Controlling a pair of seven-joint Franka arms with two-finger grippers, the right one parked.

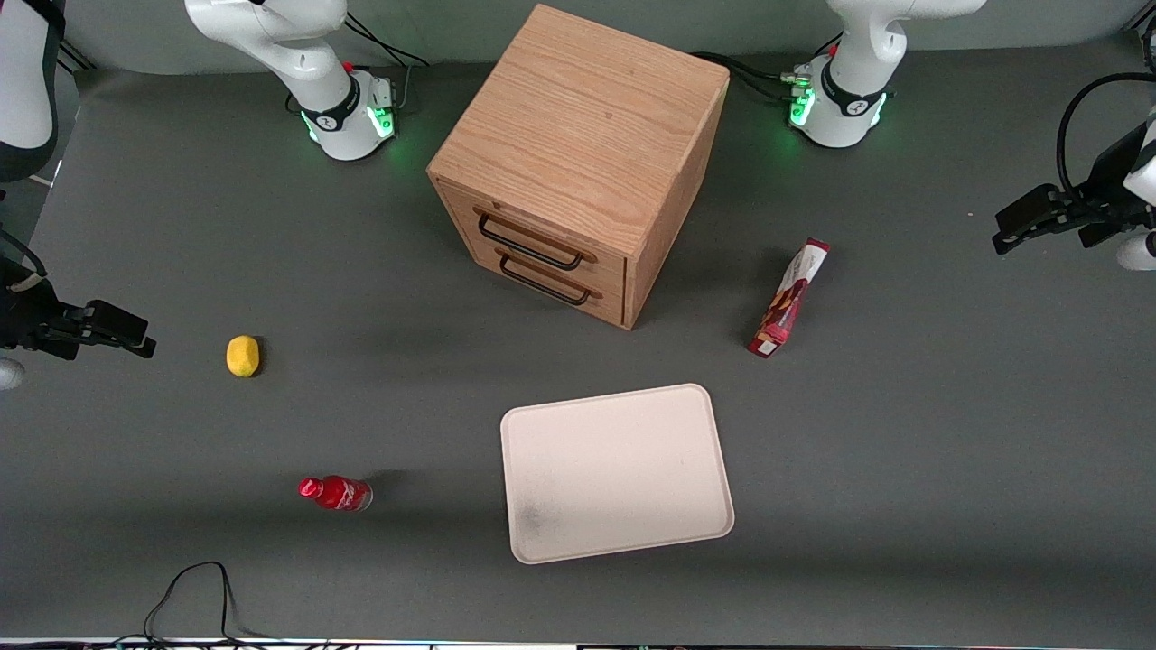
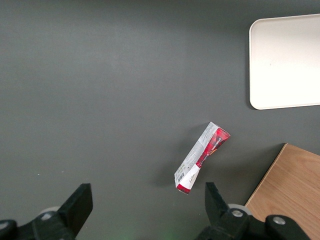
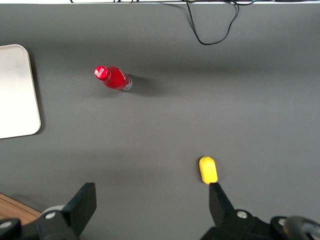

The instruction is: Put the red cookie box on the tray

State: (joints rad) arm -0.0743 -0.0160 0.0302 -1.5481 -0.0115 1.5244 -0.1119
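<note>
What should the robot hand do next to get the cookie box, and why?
Probably move over the red cookie box and come down. The gripper is open, holding nothing, up near the working arm's end of the table. The box lies on the table beside the wooden drawer cabinet, not on the tray.

No readable text anywhere.
The red cookie box (image 2: 202,157) carries printing along its red and white faces, perhaps a brand name, but none of its letters can be made out.

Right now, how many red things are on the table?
2: the long red cookie carton lies beside the wooden drawer cabinet, apart from the open left gripper; the small red bottle lies beside the cream tray.
</note>
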